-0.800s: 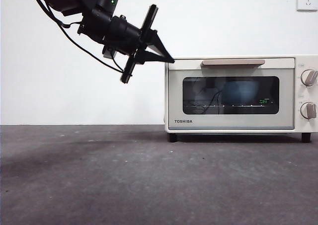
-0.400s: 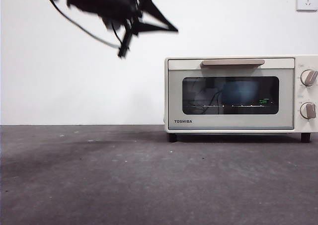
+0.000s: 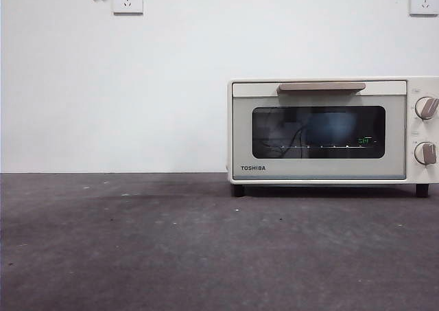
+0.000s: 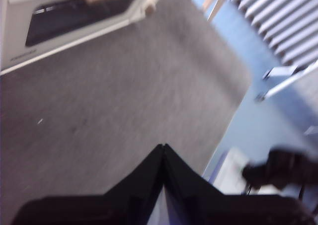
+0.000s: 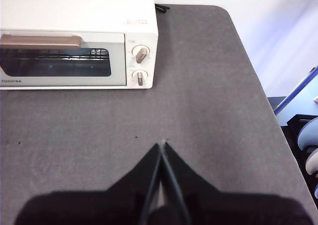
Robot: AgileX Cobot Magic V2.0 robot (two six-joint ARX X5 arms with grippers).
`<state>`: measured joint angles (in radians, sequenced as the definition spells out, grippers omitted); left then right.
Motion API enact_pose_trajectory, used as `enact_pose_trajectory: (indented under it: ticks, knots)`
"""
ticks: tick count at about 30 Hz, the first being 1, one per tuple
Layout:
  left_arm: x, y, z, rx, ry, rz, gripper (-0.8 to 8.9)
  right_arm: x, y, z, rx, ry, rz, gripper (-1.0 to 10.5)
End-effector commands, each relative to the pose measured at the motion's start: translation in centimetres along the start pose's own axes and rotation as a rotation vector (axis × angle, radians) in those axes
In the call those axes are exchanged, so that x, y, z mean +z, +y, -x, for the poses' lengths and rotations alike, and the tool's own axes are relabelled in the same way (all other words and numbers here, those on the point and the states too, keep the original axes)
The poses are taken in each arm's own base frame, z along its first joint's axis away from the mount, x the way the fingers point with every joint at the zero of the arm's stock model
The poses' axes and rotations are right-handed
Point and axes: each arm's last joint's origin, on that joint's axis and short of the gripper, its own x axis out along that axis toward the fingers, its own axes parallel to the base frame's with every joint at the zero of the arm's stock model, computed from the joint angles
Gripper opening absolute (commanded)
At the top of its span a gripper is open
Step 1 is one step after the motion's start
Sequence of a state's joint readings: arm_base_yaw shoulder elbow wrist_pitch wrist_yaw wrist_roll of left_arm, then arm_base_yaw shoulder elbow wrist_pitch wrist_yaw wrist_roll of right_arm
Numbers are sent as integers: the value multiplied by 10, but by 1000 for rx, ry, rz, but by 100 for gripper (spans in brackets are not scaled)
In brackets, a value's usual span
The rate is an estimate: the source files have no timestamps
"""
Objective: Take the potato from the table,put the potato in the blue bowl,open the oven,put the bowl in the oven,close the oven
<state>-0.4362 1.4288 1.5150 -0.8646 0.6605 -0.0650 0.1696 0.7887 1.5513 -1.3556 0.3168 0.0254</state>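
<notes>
My left tool (image 4: pixel 163 148) and right tool (image 5: pixel 163 146) hung pinched together, empty, above the dark grey table (image 3: pixel 206 242). The cream-white boxy oven (image 3: pixel 322 129) sat closed, a bluish shape behind its glass. I judged the door could spring ajar, unlatched.

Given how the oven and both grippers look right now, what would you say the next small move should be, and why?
Probably none beyond parking the arms. The oven has its door shut, with a bluish shape faintly visible behind the glass, likely the bowl. The left gripper and right gripper are shut, empty, and above bare table.
</notes>
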Motion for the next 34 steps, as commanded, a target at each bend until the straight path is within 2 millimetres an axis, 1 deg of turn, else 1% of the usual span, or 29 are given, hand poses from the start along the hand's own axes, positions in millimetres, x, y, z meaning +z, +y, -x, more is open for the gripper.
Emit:
enact_pose_trajectory:
  ticks: [1,4,6,8,11,16,20,26,29,34]
  knots:
    - [-7,-19,23,5,-32,-173,-6,-11,-1,4,0,11,12,-2]
    - [-12,-39,50,22,-110,-219,-6,-18,-3,7,1,0,12,-2]
    - [-17,-49,67,101,-163,-224,-6,-20,-4,11,5,-12,9,-2]
    - [-23,-57,82,229,-209,-207,-6,-23,-5,15,34,-27,4,-2]
    - [-34,-69,99,358,-257,-147,-6,-27,-5,21,96,-55,-4,-2]
    - [-51,-83,118,452,-292,-100,-6,-34,-7,35,191,-133,-18,-2]
    - [-67,-90,123,471,-233,-63,-5,-41,-9,44,251,-170,-9,-2]
    - [-82,-93,125,528,-134,-46,-4,-41,-10,42,289,-167,8,-2]
    - [-84,-91,123,534,-92,-33,-4,-43,-10,42,290,-146,14,-1]
    - [-79,-87,115,544,-73,-29,-4,-42,-9,40,289,-130,19,-1]
